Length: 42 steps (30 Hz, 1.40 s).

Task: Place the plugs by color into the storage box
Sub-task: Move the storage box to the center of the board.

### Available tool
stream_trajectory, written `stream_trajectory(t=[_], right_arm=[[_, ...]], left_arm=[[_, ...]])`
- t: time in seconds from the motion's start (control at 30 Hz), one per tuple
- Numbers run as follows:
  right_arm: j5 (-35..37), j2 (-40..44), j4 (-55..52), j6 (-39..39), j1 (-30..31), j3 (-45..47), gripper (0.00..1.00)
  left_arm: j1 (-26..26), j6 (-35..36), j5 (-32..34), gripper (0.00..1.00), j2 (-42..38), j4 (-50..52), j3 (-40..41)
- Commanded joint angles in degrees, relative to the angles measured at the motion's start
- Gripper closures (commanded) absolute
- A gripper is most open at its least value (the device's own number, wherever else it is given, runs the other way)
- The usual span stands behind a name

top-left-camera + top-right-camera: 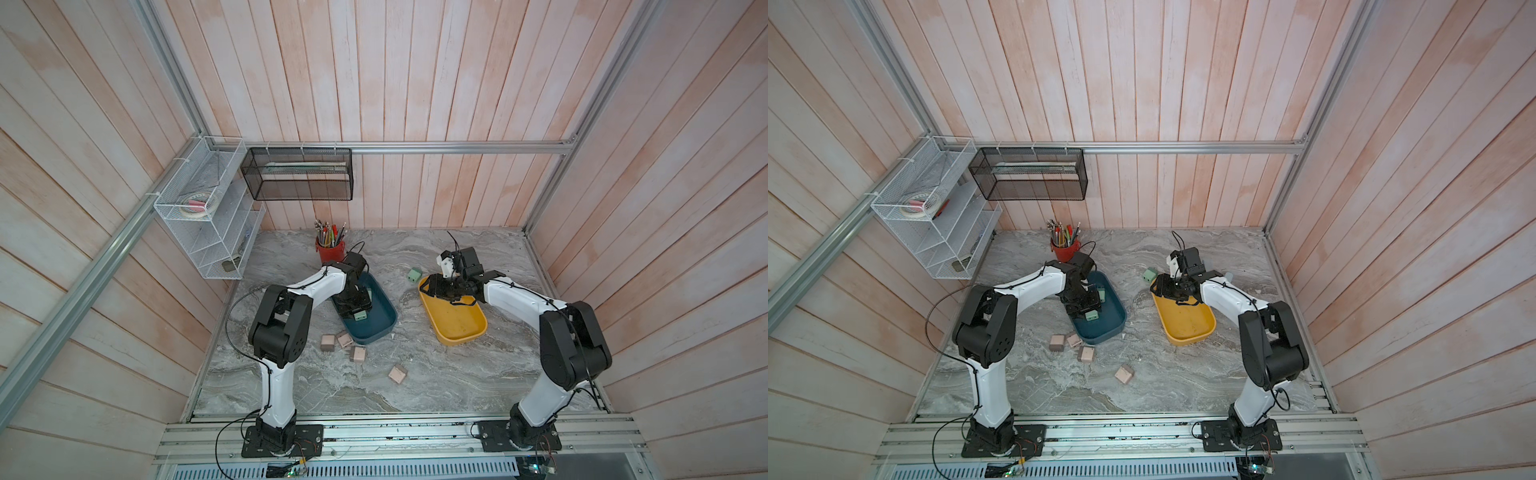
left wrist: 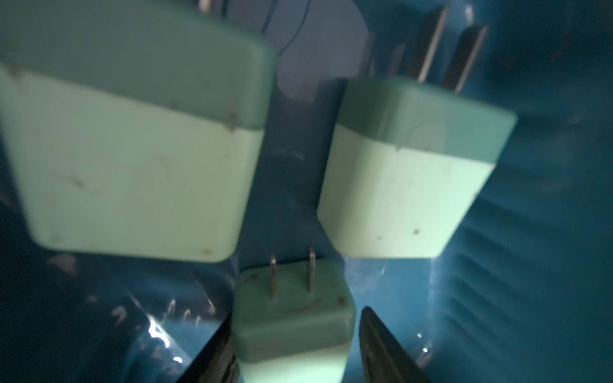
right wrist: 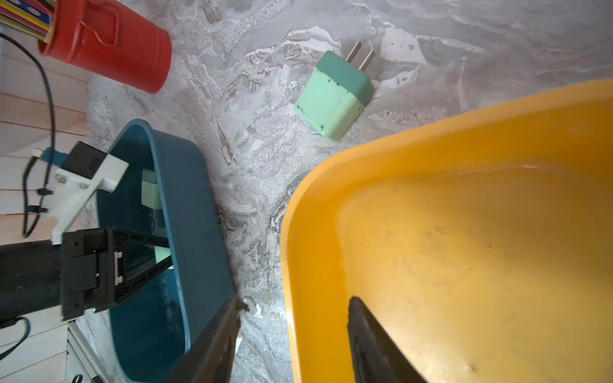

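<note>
The left gripper (image 2: 297,313) stands loosely parted around a mint plug (image 2: 292,328) in the blue tray (image 2: 547,232), with a second plug (image 2: 132,165) and a third plug (image 2: 404,185) just beyond. The right gripper (image 3: 297,300) gapes empty over the rim of the yellow tray (image 3: 298,199), a fourth plug (image 3: 333,96) on the table (image 3: 258,149) nearby.

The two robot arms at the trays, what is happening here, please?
The robot is sorting plugs by color. The left gripper is inside the blue tray, jaws loose around a green plug; two more green plugs lie there. The right gripper hangs open and empty over the rim of the yellow tray. A fourth green plug lies on the table beside that tray, and four pink-beige plugs lie near the blue tray.
</note>
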<state>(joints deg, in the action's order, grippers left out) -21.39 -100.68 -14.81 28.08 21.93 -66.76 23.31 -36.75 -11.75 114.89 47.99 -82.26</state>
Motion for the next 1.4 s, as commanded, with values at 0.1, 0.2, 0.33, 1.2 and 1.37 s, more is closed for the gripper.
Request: stream_trajectory(t=[0.1,0.2,0.33,1.2,1.37], right_arm=[[-0.3,-4.7,-3.6,-1.9,1.0,-3.8,0.57],[-1.3,-6.1,-3.8,-2.3,1.0,-3.6,0.68],[-2.5,-5.3,-4.7,-2.5,1.0,-1.6,0.79],[8.1,12.1,-26.8,-0.4,0.9,-2.2,0.45],[10.8,1.9,-27.2,8.1,0.9,-17.1,0.39]], left_arm=[[-0.5,1.6,0.6,0.35,-4.3,2.6,-1.9],[-1.0,2.0,0.7,0.35,-6.3,3.5,-3.0],[-2.4,2.4,0.8,0.35,-8.6,4.7,-5.0],[-7.5,4.1,0.6,0.35,-10.6,5.6,-5.2],[-7.9,4.0,0.4,0.34,-11.3,5.4,-4.2]])
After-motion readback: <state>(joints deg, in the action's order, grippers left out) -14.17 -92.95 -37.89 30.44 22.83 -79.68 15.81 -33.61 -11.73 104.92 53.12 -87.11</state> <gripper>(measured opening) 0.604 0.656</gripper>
